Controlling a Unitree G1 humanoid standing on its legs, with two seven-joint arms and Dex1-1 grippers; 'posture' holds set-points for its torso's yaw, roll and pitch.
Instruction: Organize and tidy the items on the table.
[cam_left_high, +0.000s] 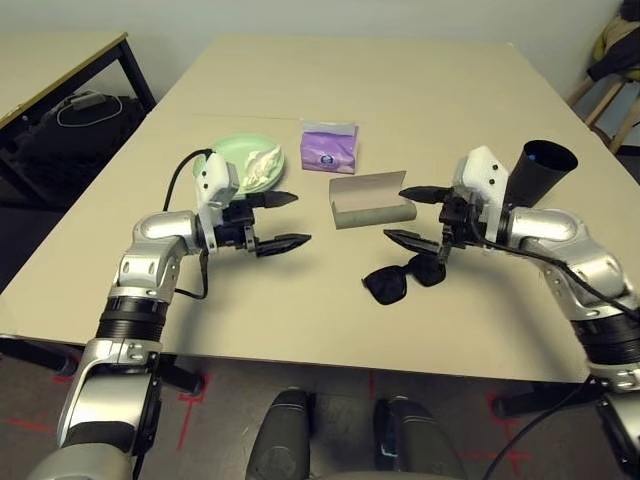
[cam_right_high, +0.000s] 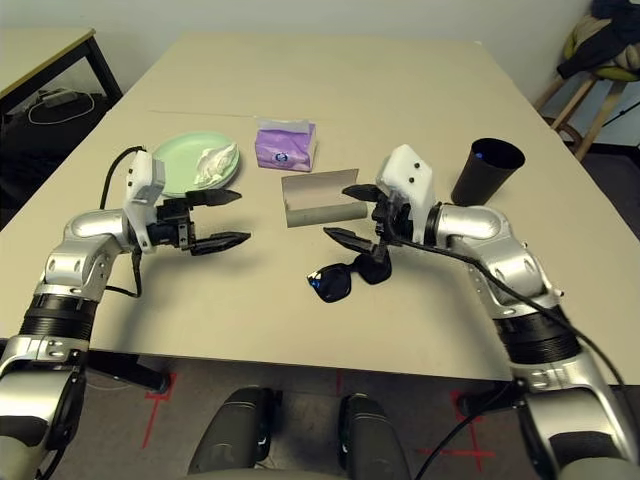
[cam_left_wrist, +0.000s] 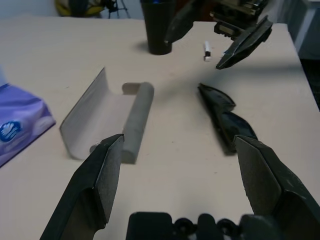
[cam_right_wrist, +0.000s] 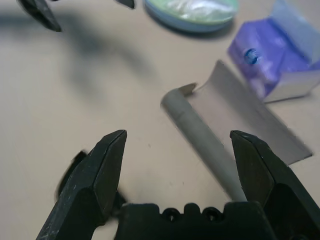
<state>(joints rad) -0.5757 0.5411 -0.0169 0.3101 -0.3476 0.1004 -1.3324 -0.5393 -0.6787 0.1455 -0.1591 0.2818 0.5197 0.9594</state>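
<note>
Beige and smooth, the table (cam_left_high: 300, 310) carries the items in a loose band across its middle. On the left lies the pale green plate (cam_left_high: 232, 152) with a crumpled white tissue (cam_left_high: 262, 163) on its right half. Just right of it, slightly farther back, stands the purple tissue pack (cam_left_high: 329, 146). Nearer than the pack lies the grey glasses case (cam_left_high: 372, 199), open, its lid standing up along the far side. Near and right of the case rest the black sunglasses (cam_left_high: 402, 278), folded, on the bare tabletop. The black cup (cam_left_high: 541, 171) stands upright at the far right, and beside it the left wrist view shows a small white pen (cam_left_wrist: 206, 50) lying on the table.

The left gripper (cam_left_high: 279, 221) hovers just near of the plate, pointing right toward the case, its two black fingers spread wide and holding nothing. The right gripper (cam_left_high: 407, 214) hovers between the case and the cup, above the sunglasses, pointing left, its fingers likewise spread wide and empty. The two grippers face each other across the case, well apart.
</note>
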